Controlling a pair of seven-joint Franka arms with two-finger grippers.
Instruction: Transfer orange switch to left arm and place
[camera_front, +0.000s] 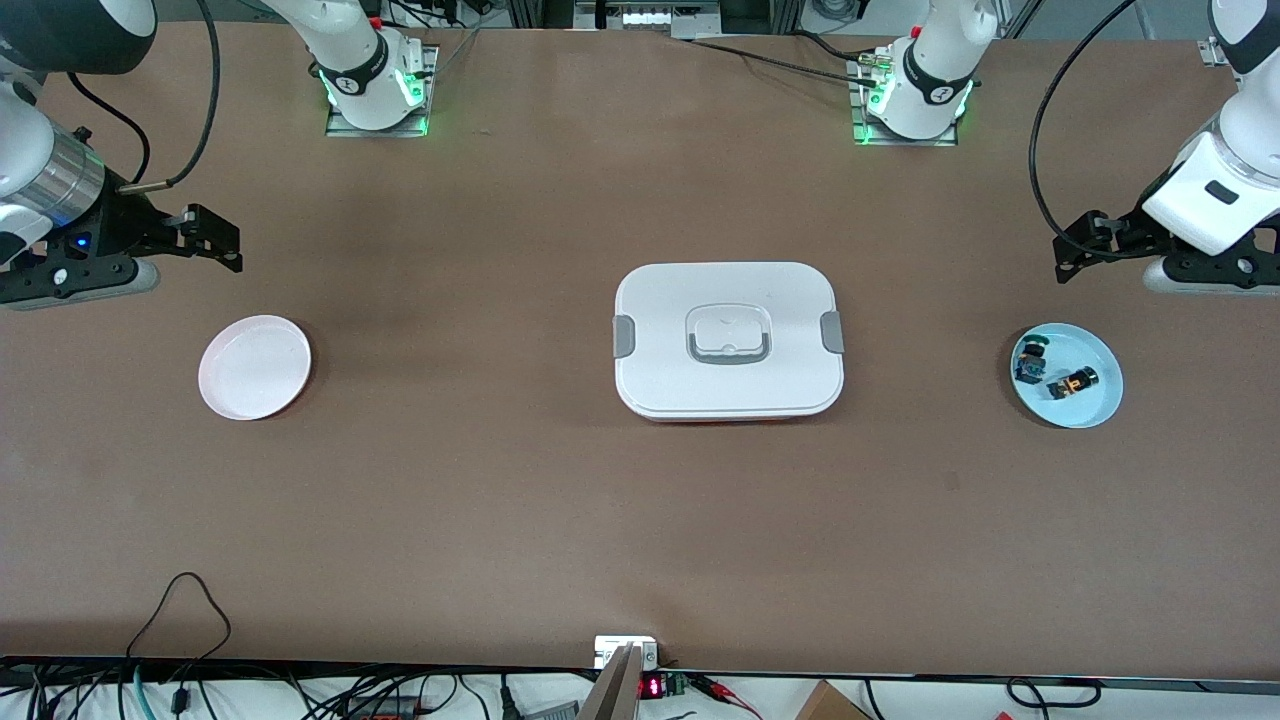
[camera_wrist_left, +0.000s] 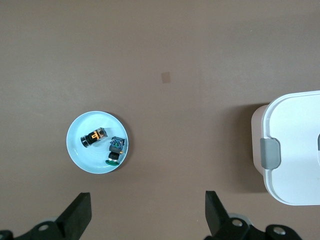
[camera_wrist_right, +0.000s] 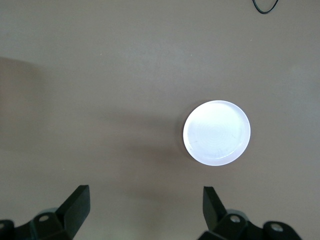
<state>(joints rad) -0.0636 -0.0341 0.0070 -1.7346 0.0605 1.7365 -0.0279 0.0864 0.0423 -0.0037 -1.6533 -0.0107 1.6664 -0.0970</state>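
The orange switch (camera_front: 1073, 383) lies in a light blue plate (camera_front: 1088, 408) at the left arm's end of the table, next to a small blue-and-teal component (camera_front: 1030, 360). The left wrist view shows the switch (camera_wrist_left: 94, 137) in that plate (camera_wrist_left: 85, 156). The white box (camera_front: 729, 340) stands mid-table with its lid on; its corner shows in the left wrist view (camera_wrist_left: 295, 150). My left gripper (camera_front: 1075, 248) (camera_wrist_left: 147, 210) is open and empty, up over bare table beside the blue plate. My right gripper (camera_front: 212, 240) (camera_wrist_right: 145, 205) is open and empty, up over bare table beside a pale pink plate.
The empty pale pink plate (camera_front: 255, 367) (camera_wrist_right: 216, 132) sits at the right arm's end of the table. Both arm bases stand along the table's edge farthest from the front camera. Cables and electronics lie along the edge nearest the camera.
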